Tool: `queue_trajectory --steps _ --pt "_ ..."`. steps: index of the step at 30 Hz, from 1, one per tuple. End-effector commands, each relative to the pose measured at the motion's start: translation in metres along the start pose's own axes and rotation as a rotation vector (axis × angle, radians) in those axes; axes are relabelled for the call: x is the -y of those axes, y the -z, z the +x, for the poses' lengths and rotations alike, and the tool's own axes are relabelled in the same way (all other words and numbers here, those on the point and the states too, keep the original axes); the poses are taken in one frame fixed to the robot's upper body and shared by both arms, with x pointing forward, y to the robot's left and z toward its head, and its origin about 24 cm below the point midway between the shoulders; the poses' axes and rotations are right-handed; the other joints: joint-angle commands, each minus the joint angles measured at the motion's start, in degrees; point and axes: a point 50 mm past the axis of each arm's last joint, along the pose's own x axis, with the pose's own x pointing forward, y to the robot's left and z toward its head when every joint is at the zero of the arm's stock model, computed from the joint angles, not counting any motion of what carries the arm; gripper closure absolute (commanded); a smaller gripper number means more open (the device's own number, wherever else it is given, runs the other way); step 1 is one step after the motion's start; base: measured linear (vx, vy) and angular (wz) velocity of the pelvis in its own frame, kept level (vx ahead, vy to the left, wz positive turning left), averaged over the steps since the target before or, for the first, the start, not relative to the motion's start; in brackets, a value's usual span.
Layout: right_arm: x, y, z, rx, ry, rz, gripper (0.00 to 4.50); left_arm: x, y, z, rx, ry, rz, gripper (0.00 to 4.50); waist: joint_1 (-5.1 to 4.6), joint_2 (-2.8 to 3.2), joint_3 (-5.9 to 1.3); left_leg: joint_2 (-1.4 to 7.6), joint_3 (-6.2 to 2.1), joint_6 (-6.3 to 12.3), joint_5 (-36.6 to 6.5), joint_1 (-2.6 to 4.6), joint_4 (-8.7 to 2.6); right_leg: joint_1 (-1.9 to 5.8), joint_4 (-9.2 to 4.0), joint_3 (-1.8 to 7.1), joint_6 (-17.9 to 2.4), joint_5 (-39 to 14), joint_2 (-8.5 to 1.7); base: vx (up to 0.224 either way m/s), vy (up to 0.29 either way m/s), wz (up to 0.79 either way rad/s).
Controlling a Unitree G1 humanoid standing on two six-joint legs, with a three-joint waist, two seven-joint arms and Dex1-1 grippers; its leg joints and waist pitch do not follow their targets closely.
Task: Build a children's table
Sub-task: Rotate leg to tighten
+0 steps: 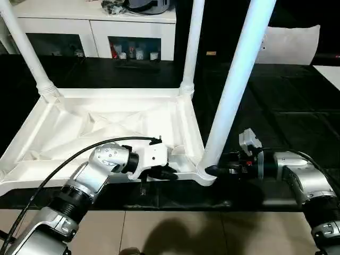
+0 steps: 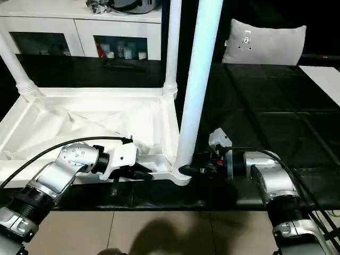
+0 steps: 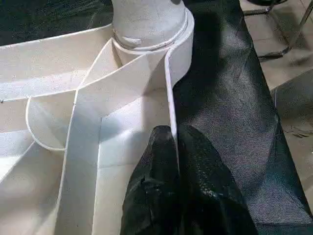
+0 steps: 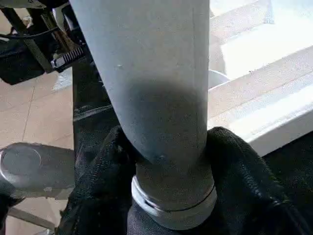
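The children's table lies upside down on a black mat, its white ribbed top (image 1: 106,122) facing up. Two legs stand in the far corner sockets, one at the left (image 1: 26,42) and one at the right (image 1: 194,37). A third leg (image 1: 234,90) stands upright in the near right socket. My right gripper (image 1: 212,171) is closed around this leg's base, fingers (image 4: 234,161) pressing on both sides just above the socket. My left gripper (image 1: 169,172) is shut on the top's near rim (image 3: 168,88) beside that corner, the thin wall between its fingers (image 3: 161,166).
A white cabinet (image 1: 95,26) with glass doors stands behind the table. A pale grey cushion (image 2: 265,42) leans at the back right. The black mat (image 1: 276,106) stretches to the right, with tiled floor (image 1: 186,234) in front of it.
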Motion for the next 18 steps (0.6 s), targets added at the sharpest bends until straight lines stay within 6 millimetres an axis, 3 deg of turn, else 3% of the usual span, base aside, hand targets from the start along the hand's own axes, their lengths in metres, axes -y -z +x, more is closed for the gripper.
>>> queue_trajectory --steps 1,4,7,9,10,11,15,18 --pt "-0.005 -0.003 0.003 0.034 -0.059 0.020 2.54 0.005 -0.006 0.009 0.012 0.041 0.004 4.50 -0.05 -0.61 -3.86 3.07 -0.75 2.88 -10.4 0.64 -3.89 3.00 -4.01 3.23 -9.9 -17.1 -4.87 0.000 0.000 0.00" --pt "-0.010 -0.001 0.007 0.056 -0.050 0.042 2.54 0.003 -0.009 0.014 0.032 -0.016 -0.056 4.50 0.17 -0.63 -3.85 3.18 -0.73 3.10 -9.7 0.64 -3.85 2.96 -3.84 3.32 -10.2 -16.0 -4.85 0.000 0.000 0.00" --pt "-0.007 0.002 0.028 0.083 0.164 0.082 2.54 0.003 -0.019 0.032 0.088 -0.113 -0.180 4.50 0.05 -0.63 -3.50 3.06 -0.91 2.21 -11.3 0.69 -4.16 2.78 -4.35 3.19 -9.5 -19.7 -4.94 0.000 0.000 0.00" --pt "-0.004 0.001 0.041 0.113 0.279 0.110 2.54 0.003 -0.025 0.041 0.110 -0.158 -0.228 4.50 -0.65 -0.73 -3.26 2.78 -1.13 0.84 -13.4 0.81 -4.41 2.76 -5.09 2.96 -7.7 -25.0 -5.09 0.000 0.000 0.00" --pt "-0.002 -0.001 0.047 0.131 0.341 0.125 2.55 0.001 -0.028 0.047 0.117 -0.196 -0.256 4.50 -1.14 0.01 -3.23 2.61 -1.41 0.11 -14.5 0.71 -4.48 2.97 -5.31 2.81 -6.5 -27.9 -5.29 0.000 0.000 0.00" --pt "-0.001 -0.002 0.051 0.142 0.382 0.136 2.55 -0.001 -0.029 0.050 0.120 -0.221 -0.276 4.50 -1.86 -0.43 -3.18 2.51 -1.37 -0.20 -16.2 0.99 -4.49 2.72 -6.05 2.59 -5.1 -30.2 -5.10 0.000 0.000 0.00" --pt "0.009 -0.005 0.063 0.192 0.685 0.209 2.55 -0.008 -0.044 0.065 0.137 -0.328 -0.352 4.50 -3.40 -0.59 -3.05 2.11 -1.42 -0.20 -17.5 1.20 -4.41 2.40 -6.63 2.47 -3.8 -33.0 -4.99 0.000 0.000 0.00" --pt "0.010 -0.008 0.069 0.256 0.775 0.234 2.55 -0.010 -0.050 0.072 0.125 -0.375 -0.345 4.50 -3.53 -0.45 -3.12 1.91 -1.40 0.34 -17.2 1.24 -4.33 2.15 -7.19 2.39 -2.3 -34.3 -4.95 0.000 0.000 0.00"
